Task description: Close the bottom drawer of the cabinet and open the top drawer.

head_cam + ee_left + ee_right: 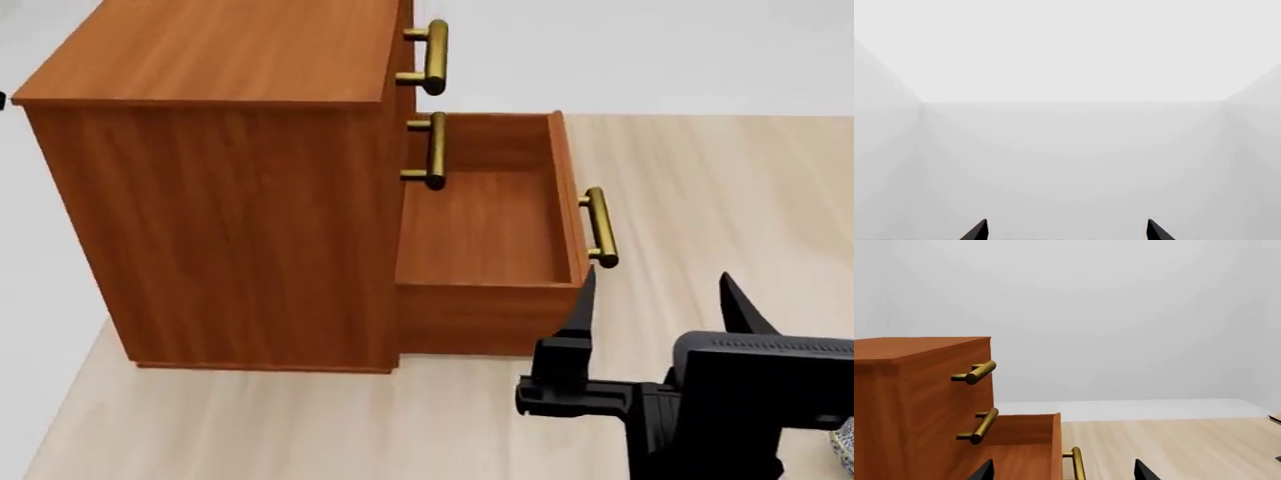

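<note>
Three brass handles (pixel 430 57) on the cabinet (pixel 214 190), bottom drawer (pixel 487 240) pulled out; right gripper (pixel 661 300) spread (left gripper (pixel 1066 231), spread, faces blank wall).

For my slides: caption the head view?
Right gripper open beside the cabinet's pulled-out bottom drawer.

No readable text, label, brand, number or sign in any view. Cabinet (pixel 227 200) wood faces plain, brass handles unmarked. Black arm housing at lower right of head view: no marking visible. Walls and floor blank.
</note>
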### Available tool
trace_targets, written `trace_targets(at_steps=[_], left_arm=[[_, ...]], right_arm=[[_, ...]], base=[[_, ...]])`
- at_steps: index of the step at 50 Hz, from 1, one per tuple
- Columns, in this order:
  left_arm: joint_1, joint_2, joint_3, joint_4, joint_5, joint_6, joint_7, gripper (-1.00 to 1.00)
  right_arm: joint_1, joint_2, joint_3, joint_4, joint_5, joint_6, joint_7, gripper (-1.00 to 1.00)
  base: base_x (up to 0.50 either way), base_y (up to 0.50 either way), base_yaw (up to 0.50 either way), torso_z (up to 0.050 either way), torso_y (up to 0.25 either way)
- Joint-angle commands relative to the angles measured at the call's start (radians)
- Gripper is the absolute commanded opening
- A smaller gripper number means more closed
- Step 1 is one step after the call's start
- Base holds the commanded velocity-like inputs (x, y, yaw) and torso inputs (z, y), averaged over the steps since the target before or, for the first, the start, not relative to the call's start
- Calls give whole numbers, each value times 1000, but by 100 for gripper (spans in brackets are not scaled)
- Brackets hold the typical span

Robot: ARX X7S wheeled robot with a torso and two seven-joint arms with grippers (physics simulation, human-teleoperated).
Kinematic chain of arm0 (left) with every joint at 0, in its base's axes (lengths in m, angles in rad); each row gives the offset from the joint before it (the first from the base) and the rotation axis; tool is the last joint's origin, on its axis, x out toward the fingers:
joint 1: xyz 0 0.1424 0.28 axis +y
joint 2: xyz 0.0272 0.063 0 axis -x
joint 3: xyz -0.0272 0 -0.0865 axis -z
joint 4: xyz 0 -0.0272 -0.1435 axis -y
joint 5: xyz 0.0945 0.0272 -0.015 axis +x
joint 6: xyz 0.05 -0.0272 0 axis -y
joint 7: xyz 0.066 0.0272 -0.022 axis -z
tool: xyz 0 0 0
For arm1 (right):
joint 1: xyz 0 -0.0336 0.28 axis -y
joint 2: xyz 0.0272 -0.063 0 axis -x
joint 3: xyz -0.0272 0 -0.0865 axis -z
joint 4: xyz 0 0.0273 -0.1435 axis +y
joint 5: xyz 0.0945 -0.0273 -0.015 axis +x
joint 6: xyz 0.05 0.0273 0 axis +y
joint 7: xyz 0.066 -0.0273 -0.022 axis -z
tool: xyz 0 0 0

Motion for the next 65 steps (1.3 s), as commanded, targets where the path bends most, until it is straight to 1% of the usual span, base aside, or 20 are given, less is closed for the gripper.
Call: trace_targets(at_steps=[1,27,48,65], left_arm=[[0,1,-1,-1,-17,-5,-2,100],[-2,0,-13,2,-48,-3,-10,100],[-10,-13,-5,13,-57,-16,-23,100],[-24,-17,7,3,-58,-19,-30,100]], right_arm=[[-2,4,2,-4,6,-2,4,100],[-1,9,-3,-5,22,4,12,100],[-4,15,-7,-16,29,-1,21,100],[1,22,-5,-20,40,3,26,100]], base=[[465,0,0,0,0],[466,0,0,0,1],[-3,0,0,0,1],[0,0,0,0,-138]])
